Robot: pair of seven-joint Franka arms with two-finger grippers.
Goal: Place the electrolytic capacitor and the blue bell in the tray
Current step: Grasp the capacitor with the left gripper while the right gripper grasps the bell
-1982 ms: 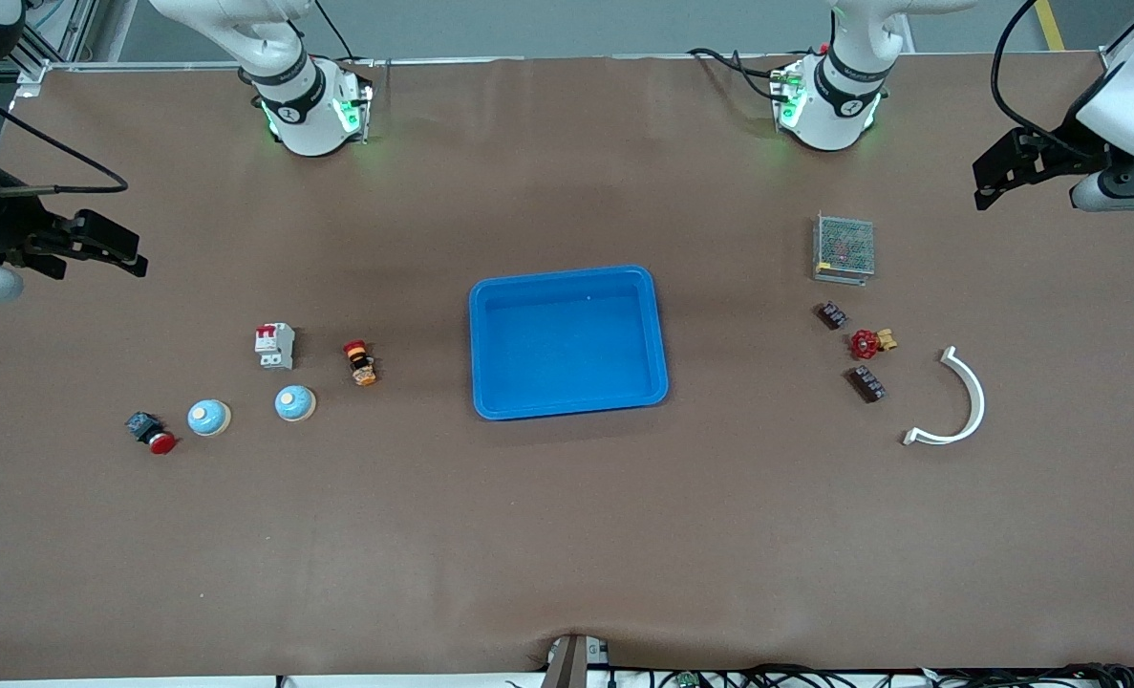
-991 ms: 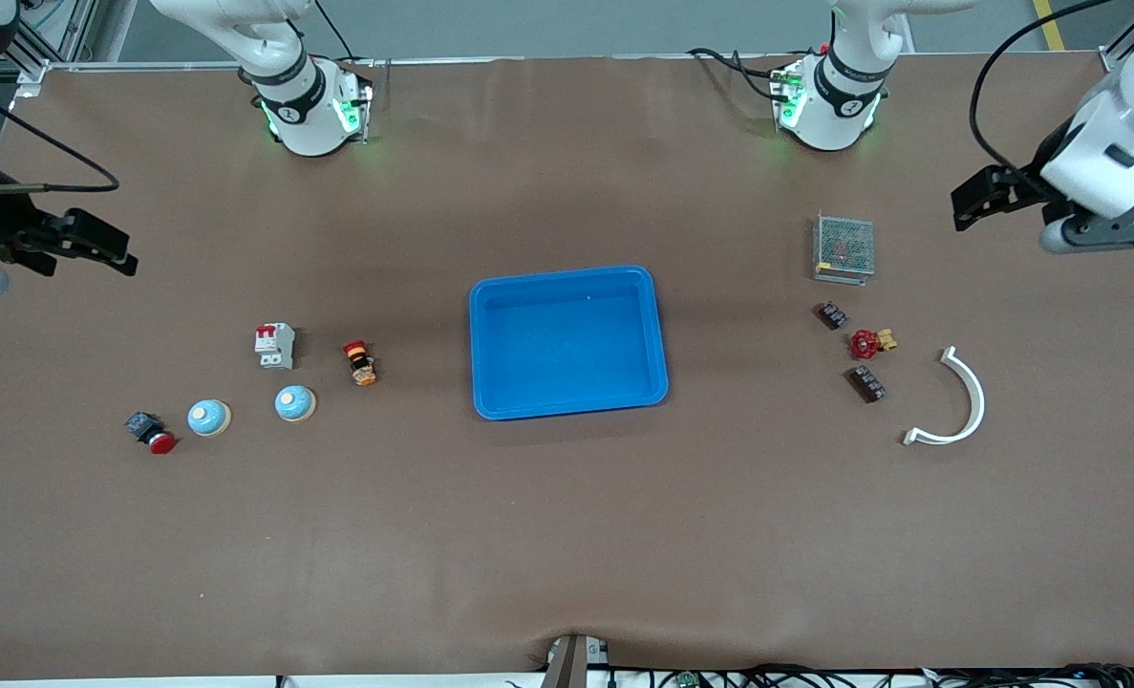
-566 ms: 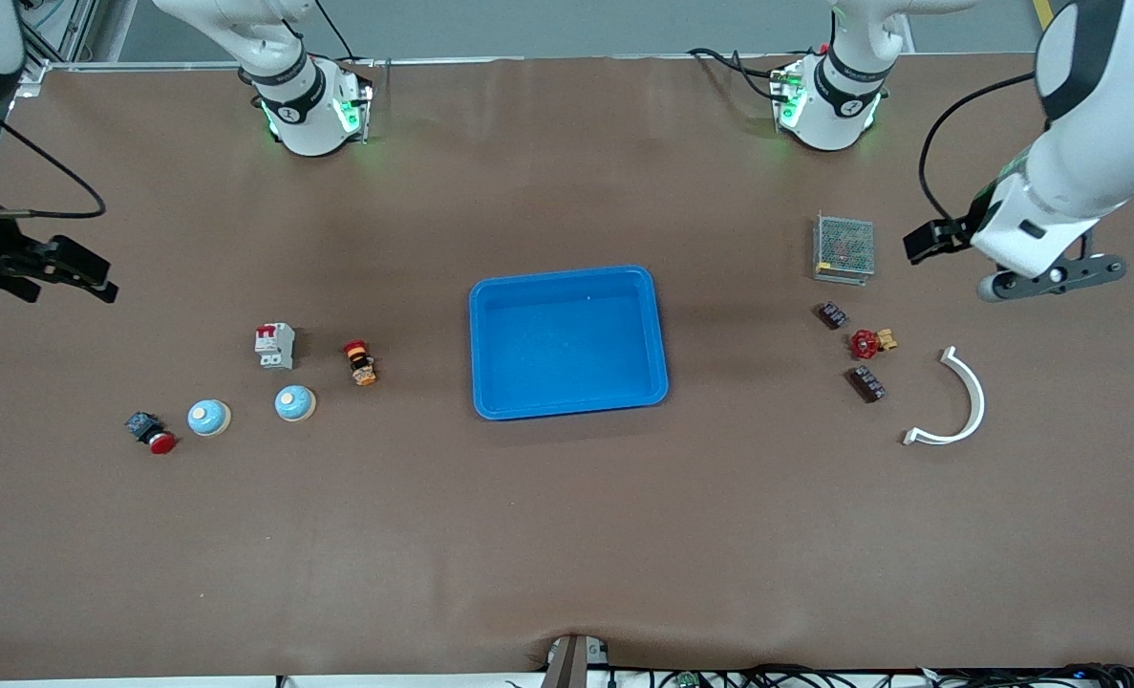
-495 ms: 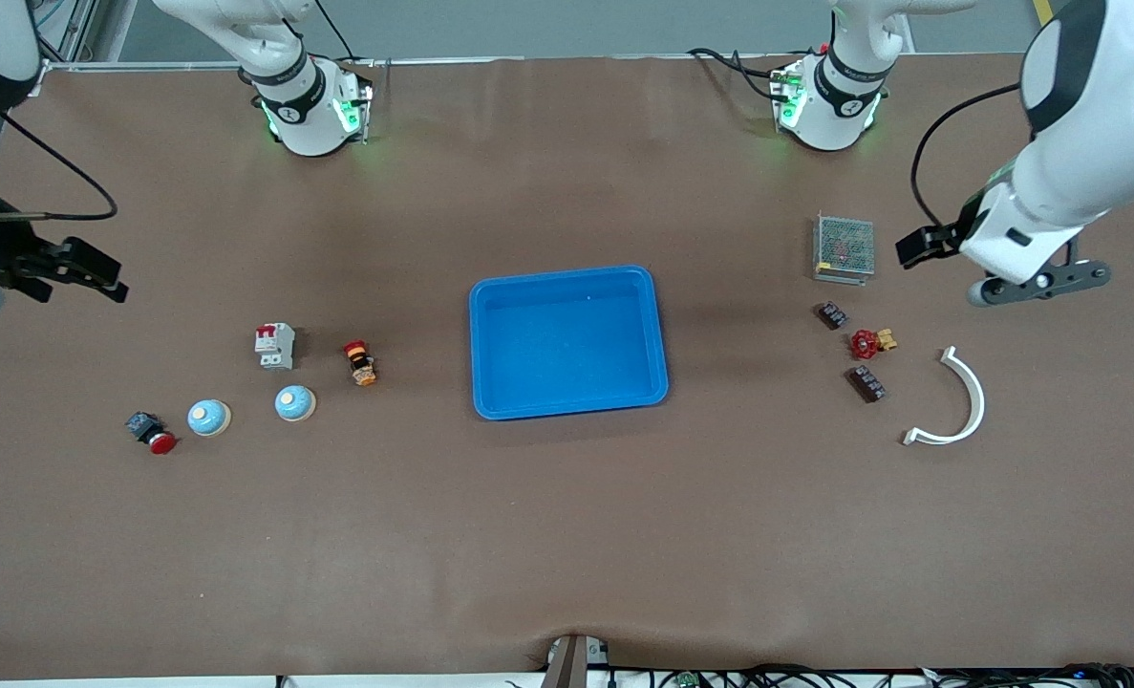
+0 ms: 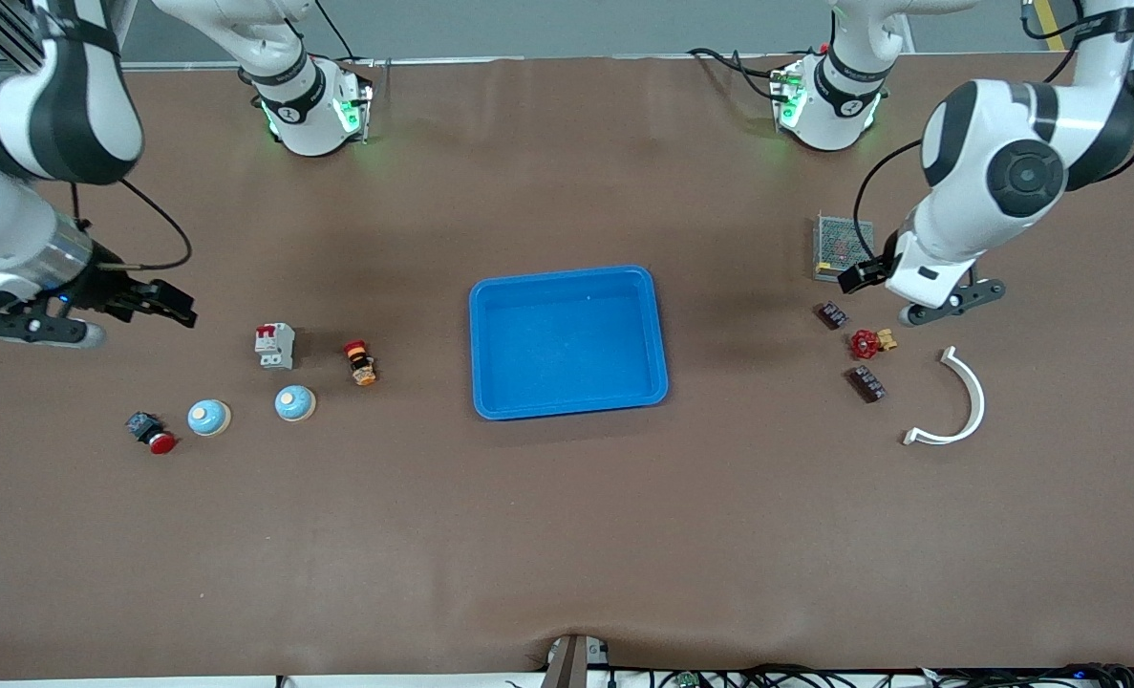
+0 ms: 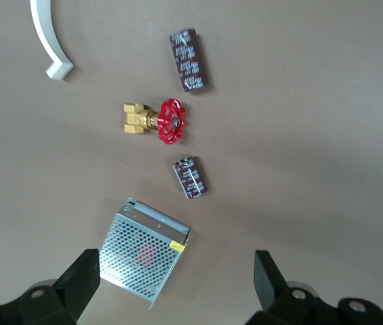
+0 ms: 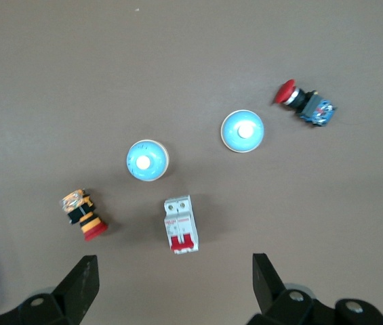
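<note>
The blue tray (image 5: 567, 283) lies empty at mid table. Two blue bells (image 5: 294, 403) (image 5: 208, 418) sit toward the right arm's end; they also show in the right wrist view (image 7: 148, 161) (image 7: 243, 131). Two dark capacitors (image 5: 832, 314) (image 5: 867, 383) lie toward the left arm's end, and in the left wrist view (image 6: 191, 177) (image 6: 190, 59). My left gripper (image 5: 953, 299) (image 6: 174, 281) hangs open and empty above the table beside the mesh box. My right gripper (image 5: 41, 330) (image 7: 174, 281) hangs open and empty above the table near the breaker.
A metal mesh box (image 5: 844, 247), a red-handled brass valve (image 5: 867, 342) and a white curved piece (image 5: 968, 401) lie by the capacitors. A white and red breaker (image 5: 275, 345), an orange and red button (image 5: 361, 363) and a red push button (image 5: 151, 432) lie by the bells.
Both arms have swung in from the table's ends. The left gripper has come down beside the mesh box; the right gripper has moved toward the breaker. Nothing on the table has moved.
</note>
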